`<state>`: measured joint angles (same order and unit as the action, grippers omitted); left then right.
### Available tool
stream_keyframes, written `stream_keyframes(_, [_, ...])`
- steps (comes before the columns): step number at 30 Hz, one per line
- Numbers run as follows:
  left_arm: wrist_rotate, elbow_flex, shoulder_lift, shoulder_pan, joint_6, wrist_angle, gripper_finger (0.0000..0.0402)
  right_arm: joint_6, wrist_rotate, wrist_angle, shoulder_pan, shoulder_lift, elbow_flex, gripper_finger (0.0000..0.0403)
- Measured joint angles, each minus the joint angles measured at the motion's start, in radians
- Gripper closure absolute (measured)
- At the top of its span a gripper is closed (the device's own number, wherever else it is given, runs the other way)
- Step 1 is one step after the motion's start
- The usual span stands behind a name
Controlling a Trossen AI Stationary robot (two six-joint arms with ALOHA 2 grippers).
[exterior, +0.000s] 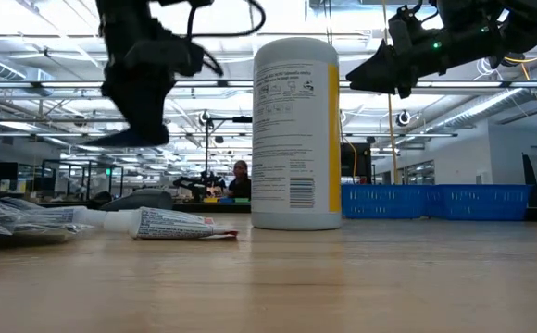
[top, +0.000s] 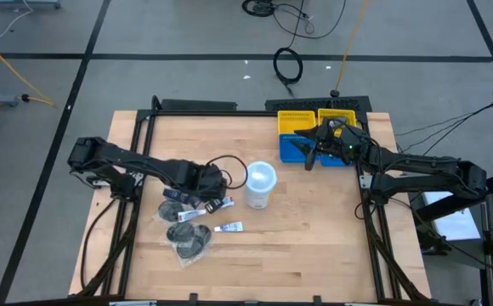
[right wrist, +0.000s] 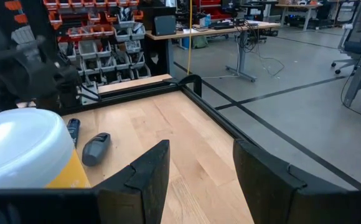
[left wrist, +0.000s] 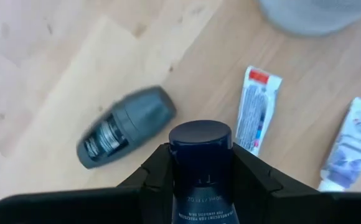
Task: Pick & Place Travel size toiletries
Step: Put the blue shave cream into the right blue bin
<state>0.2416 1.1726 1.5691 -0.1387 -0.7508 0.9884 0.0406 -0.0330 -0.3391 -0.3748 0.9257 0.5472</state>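
Left gripper [left wrist: 200, 180], above the tabletop [top: 314, 221] w/ fingers closed on a dark mini bottle [left wrist: 200, 163], held across its body below the cap. Bottle looks light, rigid, prob. slick; mid-body grip seems safest. Another grey bottle [left wrist: 126, 126] and white tubes [left wrist: 256, 107] lie below, near a white tub [top: 260, 184]. Right gripper [right wrist: 199, 180], fingers apart & empty, hovers over the yellow and blue bins [top: 302, 134]; contents unclear.
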Motion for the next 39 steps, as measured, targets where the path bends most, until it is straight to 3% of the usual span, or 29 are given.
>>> stream_keyframes(7, [0.104, 0.144, -0.017, -0.022, 0.05, 0.111, 0.0299, 0.0, 0.0, 0.0, 0.0, 0.0, 0.0, 0.0234])
stream_keyframes(14, [0.176, 0.272, -0.037, -0.027, 0.194, 0.07, 0.0297, 0.0, 0.004, 0.0, 0.0, 0.0, 0.0, 0.0234])
stream_keyframes(22, [0.197, 0.311, -0.063, -0.023, 0.482, -0.208, 0.0294, 0.0, 0.022, -0.072, 0.039, 0.0, 0.0, 0.0234])
stream_keyframes(30, [0.194, 0.312, -0.061, -0.024, 0.73, -0.517, 0.0291, 0.034, 0.142, -0.232, 0.122, 0.0, 0.0, 0.0234])
stream_keyframes(39, [0.042, 0.312, -0.061, -0.024, 0.877, -0.76, 0.029, 0.034, 0.142, -0.351, 0.245, 0.021, 0.0, 0.0234])
